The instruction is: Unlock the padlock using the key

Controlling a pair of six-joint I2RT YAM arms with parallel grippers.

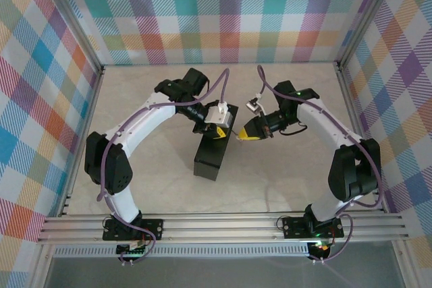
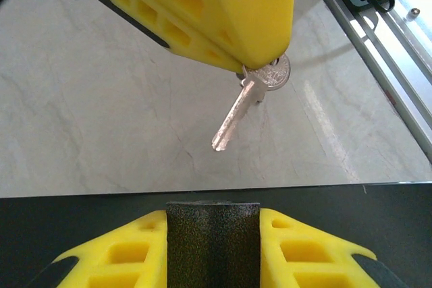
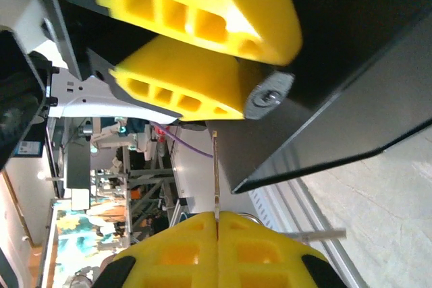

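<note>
In the left wrist view my left gripper (image 2: 212,215) is shut on the padlock (image 2: 212,244), a dark grey speckled body clamped between the yellow fingers. Its shackle is hidden. Just beyond it hangs the key (image 2: 237,114), a thin silvery blade pointing down towards the padlock, tip a short way off. My right gripper (image 2: 251,62) is shut on its round head. From the right wrist, the key (image 3: 215,170) shows edge-on, rising out of my right gripper (image 3: 217,215) toward the padlock's round silvery end (image 3: 268,96). Seen from above, the left gripper (image 1: 217,128) and right gripper (image 1: 241,135) nearly meet.
A black box (image 1: 212,153) lies on the pale marble-look table (image 1: 148,187) directly under the left gripper. The aluminium rail (image 1: 223,226) runs along the near edge. Checked walls close the other three sides.
</note>
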